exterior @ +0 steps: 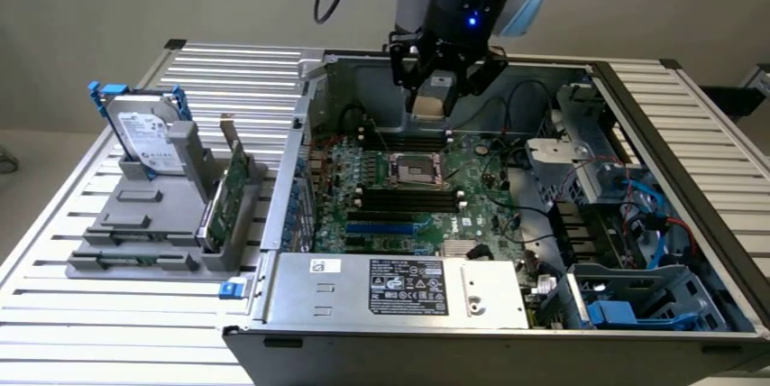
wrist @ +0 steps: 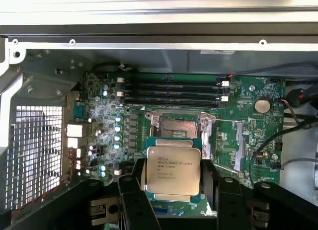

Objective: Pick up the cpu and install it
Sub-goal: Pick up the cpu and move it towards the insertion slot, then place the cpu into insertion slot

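**Wrist view: cpu [wrist: 173, 169] gripped, socket frame [wrist: 176, 124] just ahead of the jaws**

The gripper [wrist: 173, 188] stood wide, its jaws clamped on two opposite edges of the cpu, whose silvery lid faced the camera. The open black-and-metal socket frame lay just beyond the fingertips, square with the cpu. In the exterior view the held cpu hung apart from the socket frame, not yet seated.

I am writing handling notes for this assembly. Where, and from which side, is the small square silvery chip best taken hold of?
Grip the small square silvery chip by two opposite edges, coming from above its printed metal top, as the black gripper does now. It is thin and flat, so only the edges offer purchase, and the underside likely stays free for the square metal socket.
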Available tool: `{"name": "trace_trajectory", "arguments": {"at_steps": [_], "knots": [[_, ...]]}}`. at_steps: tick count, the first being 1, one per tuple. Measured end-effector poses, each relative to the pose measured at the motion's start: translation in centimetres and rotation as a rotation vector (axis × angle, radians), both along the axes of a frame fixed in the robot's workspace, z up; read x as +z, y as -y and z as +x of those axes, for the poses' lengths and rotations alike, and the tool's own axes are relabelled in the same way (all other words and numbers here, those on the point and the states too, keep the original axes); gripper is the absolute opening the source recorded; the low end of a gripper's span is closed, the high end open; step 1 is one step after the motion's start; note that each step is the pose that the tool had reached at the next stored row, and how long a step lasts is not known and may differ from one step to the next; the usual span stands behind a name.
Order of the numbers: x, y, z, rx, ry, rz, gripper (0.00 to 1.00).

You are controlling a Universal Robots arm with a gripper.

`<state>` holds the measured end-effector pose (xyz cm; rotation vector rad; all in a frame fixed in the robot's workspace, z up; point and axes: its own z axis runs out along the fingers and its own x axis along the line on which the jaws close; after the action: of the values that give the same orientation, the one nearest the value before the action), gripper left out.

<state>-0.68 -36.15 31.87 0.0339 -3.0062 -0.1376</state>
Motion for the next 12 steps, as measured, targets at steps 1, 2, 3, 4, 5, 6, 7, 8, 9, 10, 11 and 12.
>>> {"name": "trace_trajectory", "arguments": {"at_steps": [1, 2, 3, 4, 5, 6, 7, 8, 9, 10, 11, 12], "knots": [[-0.07, -0.07, 0.01, 0.0, 0.0002, 0.0012, 0.55], [-0.14, -0.11, 0.02, -0.001, 0.0004, 0.0015, 0.55], [-0.14, -0.11, 0.01, -0.001, 0.0004, 0.0016, 0.55], [-0.14, -0.12, 0.02, -0.001, 0.0004, 0.0016, 0.55], [-0.14, -0.12, 0.02, -0.001, 0.0003, 0.0015, 0.55], [-0.14, -0.12, 0.02, -0.001, 0.0004, 0.0015, 0.55], [-0.14, -0.12, 0.02, -0.001, 0.0003, 0.0015, 0.55], [-0.14, -0.12, 0.02, -0.001, 0.0003, 0.0015, 0.55], [-0.14, -0.12, 0.01, -0.001, 0.0003, 0.0015, 0.55], [-0.14, -0.12, 0.02, -0.001, 0.0003, 0.0015, 0.55], [-0.14, -0.12, 0.02, -0.001, 0.0003, 0.0015, 0.55], [-0.14, -0.12, 0.02, -0.001, 0.0003, 0.0015, 0.55]]}}
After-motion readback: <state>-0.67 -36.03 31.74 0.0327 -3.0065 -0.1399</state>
